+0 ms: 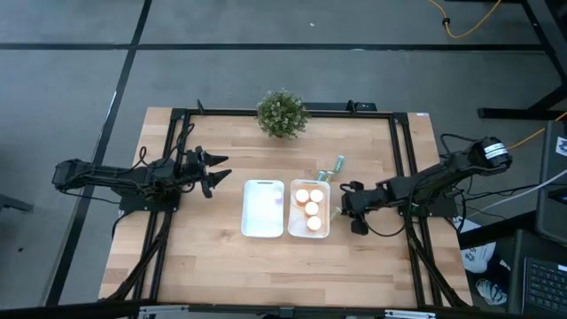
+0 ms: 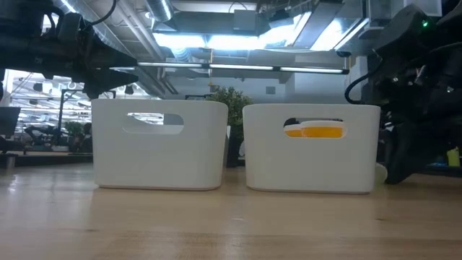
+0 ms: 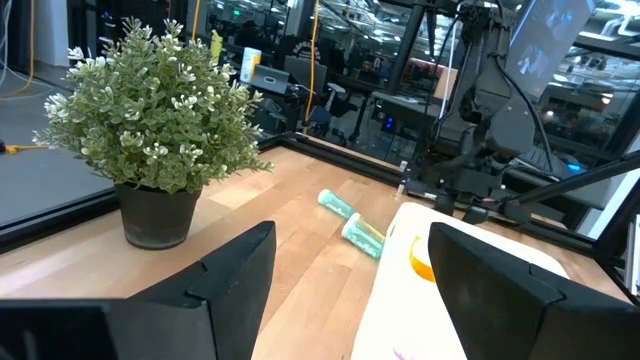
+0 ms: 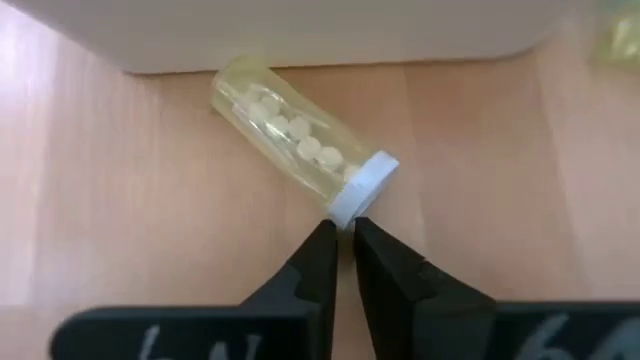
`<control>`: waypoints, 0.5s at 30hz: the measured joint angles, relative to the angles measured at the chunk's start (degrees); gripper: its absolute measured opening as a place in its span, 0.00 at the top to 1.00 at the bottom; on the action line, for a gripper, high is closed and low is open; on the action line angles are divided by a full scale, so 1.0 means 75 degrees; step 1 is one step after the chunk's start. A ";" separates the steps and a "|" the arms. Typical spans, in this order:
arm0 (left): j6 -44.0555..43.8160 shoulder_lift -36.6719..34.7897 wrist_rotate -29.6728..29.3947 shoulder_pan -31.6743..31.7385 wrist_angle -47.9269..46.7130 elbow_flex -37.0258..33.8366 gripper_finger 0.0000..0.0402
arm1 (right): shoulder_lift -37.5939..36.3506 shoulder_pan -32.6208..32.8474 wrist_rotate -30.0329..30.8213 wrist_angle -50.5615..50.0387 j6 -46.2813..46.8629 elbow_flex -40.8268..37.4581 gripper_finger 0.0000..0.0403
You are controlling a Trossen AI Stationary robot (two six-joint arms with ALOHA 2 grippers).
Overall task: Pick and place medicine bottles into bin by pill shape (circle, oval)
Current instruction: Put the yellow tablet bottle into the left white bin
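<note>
Right pincer closed empty at a fallen bottle's cap

The right pincer [image 4: 338,232] has its fingers together, gripping nothing; just ahead of its tips lies a pale yellowish bottle [image 4: 300,140] on the desk [image 1: 213,257], white cap toward the tips, round white pills showing inside (no readable label), beside the right bin [image 1: 309,232] holding orange bottles [image 1: 311,209]. Beyond, two teal bottles [image 3: 352,221] lie. The left pincer [image 1: 215,171] waits, fingers apart.

Almost nothing here reads clearly to me — only pale, cut-off marks on my right wrist's dark housing [image 4: 200,338], perhaps part of a "6" — while the bottles and bins show no lettering.
</note>
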 joint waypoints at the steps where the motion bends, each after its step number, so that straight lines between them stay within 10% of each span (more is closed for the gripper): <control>1: 0.0002 0.0001 0.0001 0.0000 -0.0001 -0.0001 0.36 | 0.0000 0.0024 -0.0038 -0.0051 0.0205 0.0000 0.89; 15: 0.0001 -0.0001 0.0001 0.0000 0.0001 0.0001 0.36 | 0.0003 0.0386 -0.0093 -0.0282 0.1152 -0.0003 0.69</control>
